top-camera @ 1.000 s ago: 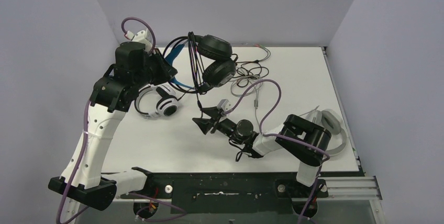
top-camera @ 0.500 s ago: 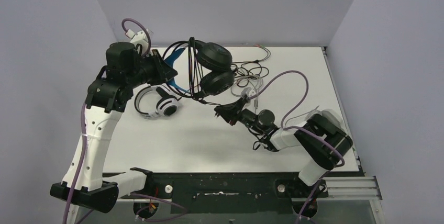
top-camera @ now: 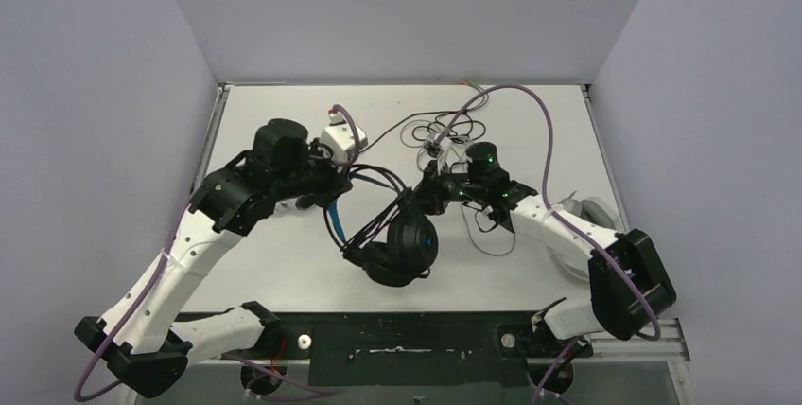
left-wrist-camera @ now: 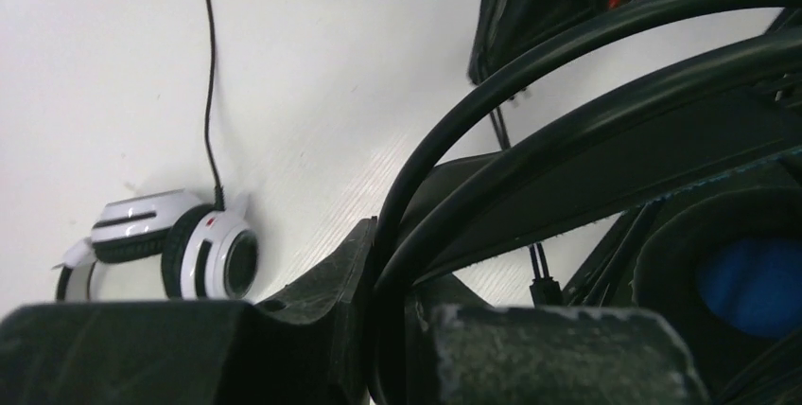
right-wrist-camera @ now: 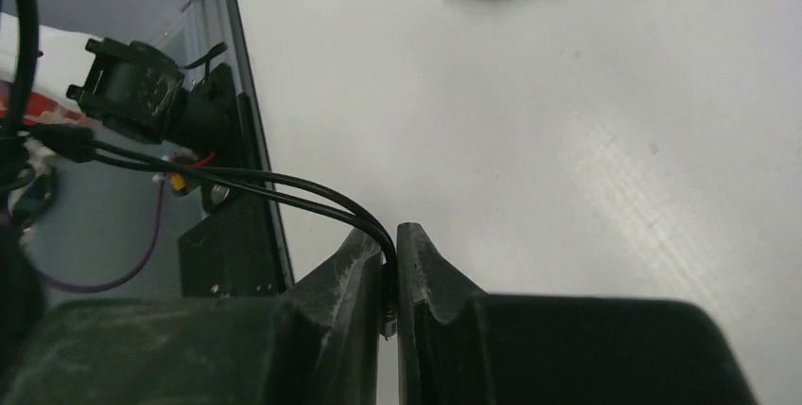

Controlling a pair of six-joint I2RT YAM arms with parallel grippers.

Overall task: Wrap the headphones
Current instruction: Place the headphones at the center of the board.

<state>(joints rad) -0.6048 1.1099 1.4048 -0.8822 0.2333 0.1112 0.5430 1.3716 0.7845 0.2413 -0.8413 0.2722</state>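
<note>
The black headphones (top-camera: 402, 249) hang low over the table's front middle, their blue-lined headband (top-camera: 333, 220) pinched in my shut left gripper (top-camera: 333, 189). In the left wrist view the black band (left-wrist-camera: 567, 93) runs between the fingers (left-wrist-camera: 322, 301), and a blue-lined ear cup (left-wrist-camera: 747, 287) shows at the right. My right gripper (top-camera: 428, 194) is just right of the headband, shut on the black cable (right-wrist-camera: 284, 187) where it enters the jaws. One white headset (left-wrist-camera: 180, 254) lies on the table and is hidden under my left arm in the top view. Another white headset (top-camera: 598, 208) lies at the right edge.
Loose pale and dark cables (top-camera: 444, 131) are tangled at the back centre of the table (top-camera: 284, 263). The right arm's purple hose (top-camera: 530, 102) arcs over them. The metal rail (top-camera: 397, 339) with the arm bases runs along the near edge.
The left arm swung the black headphones from the back down toward the front middle. The right gripper shut on the black cable and moved a little to the right.
</note>
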